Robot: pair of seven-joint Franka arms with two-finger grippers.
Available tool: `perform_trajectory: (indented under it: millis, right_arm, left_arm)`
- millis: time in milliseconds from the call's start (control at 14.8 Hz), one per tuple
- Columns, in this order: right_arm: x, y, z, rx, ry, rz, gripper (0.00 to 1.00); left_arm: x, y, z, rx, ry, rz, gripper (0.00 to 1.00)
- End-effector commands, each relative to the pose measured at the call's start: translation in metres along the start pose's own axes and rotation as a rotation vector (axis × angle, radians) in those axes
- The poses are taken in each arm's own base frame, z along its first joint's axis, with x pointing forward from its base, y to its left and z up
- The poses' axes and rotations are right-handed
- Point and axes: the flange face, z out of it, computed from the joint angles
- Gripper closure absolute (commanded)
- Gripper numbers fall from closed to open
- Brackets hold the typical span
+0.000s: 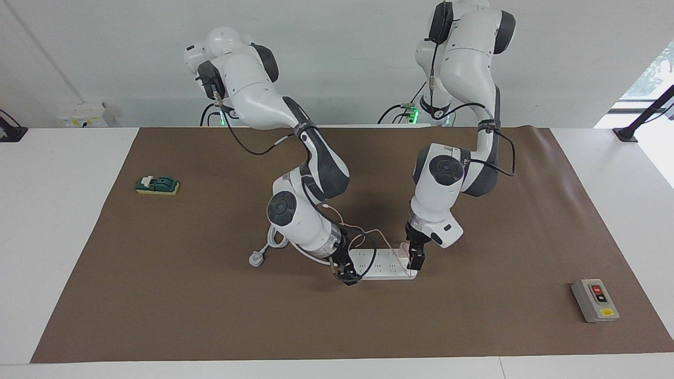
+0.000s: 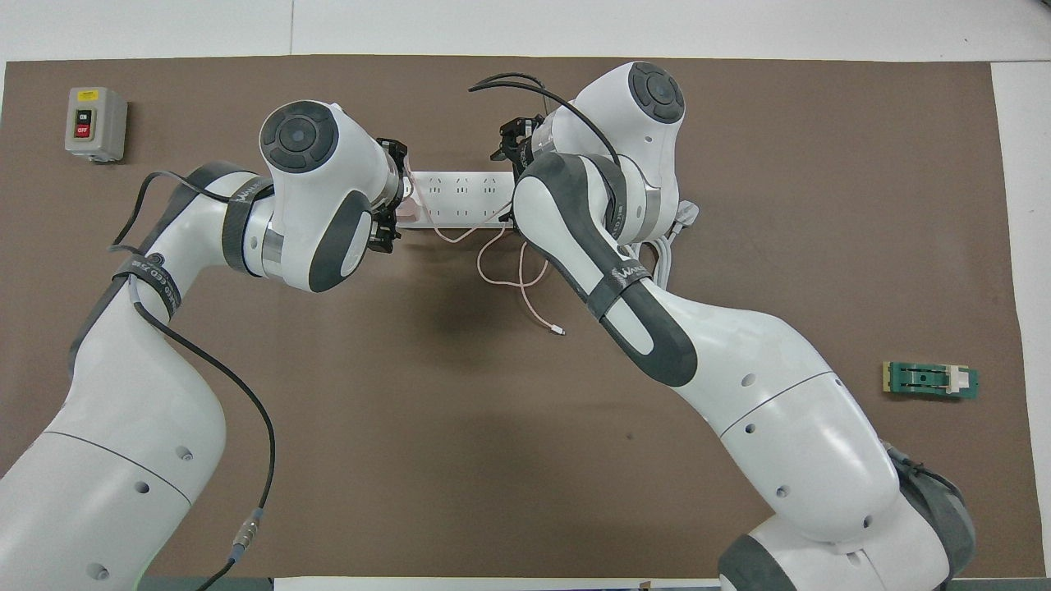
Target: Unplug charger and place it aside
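Observation:
The pale pink charger point(image 1: 405, 248) sits plugged into the end of the white power strip point(image 1: 384, 266) toward the left arm's end of the table. It also shows in the overhead view point(image 2: 408, 213). My left gripper point(image 1: 416, 258) is down on it, fingers open. The thin pink cable point(image 2: 525, 279) loops on the mat on the robots' side of the strip and ends in a white connector point(image 2: 558, 331). My right gripper point(image 1: 348, 276) is low at the strip's other end point(image 2: 493, 199), where the thick white cord leaves.
The strip's thick white cord point(image 1: 274, 239) coils under the right arm and ends in a grey plug point(image 1: 256, 259). A grey box with red and black buttons point(image 1: 595, 300) lies toward the left arm's end. A green block point(image 1: 157, 185) lies toward the right arm's end.

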Motion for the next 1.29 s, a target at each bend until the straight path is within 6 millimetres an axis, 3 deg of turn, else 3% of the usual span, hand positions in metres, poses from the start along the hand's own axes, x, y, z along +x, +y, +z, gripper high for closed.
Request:
perform_trajectory:
  millis: [0, 1082, 1217]
  right_arm:
    - [0.002, 0.003, 0.009, 0.002, -0.010, 0.028, 0.00]
    - [0.014, 0.005, 0.019, 0.017, -0.029, 0.047, 0.00]
    - [0.015, 0.005, 0.020, 0.024, -0.028, 0.044, 0.00]
  left_arm:
    - [-0.001, -0.008, -0.004, -0.015, 0.017, -0.009, 0.00]
    - [-0.008, -0.014, -0.007, 0.048, 0.031, 0.006, 0.00]
    - [-0.004, -0.015, -0.008, 0.048, 0.032, 0.001, 0.11]
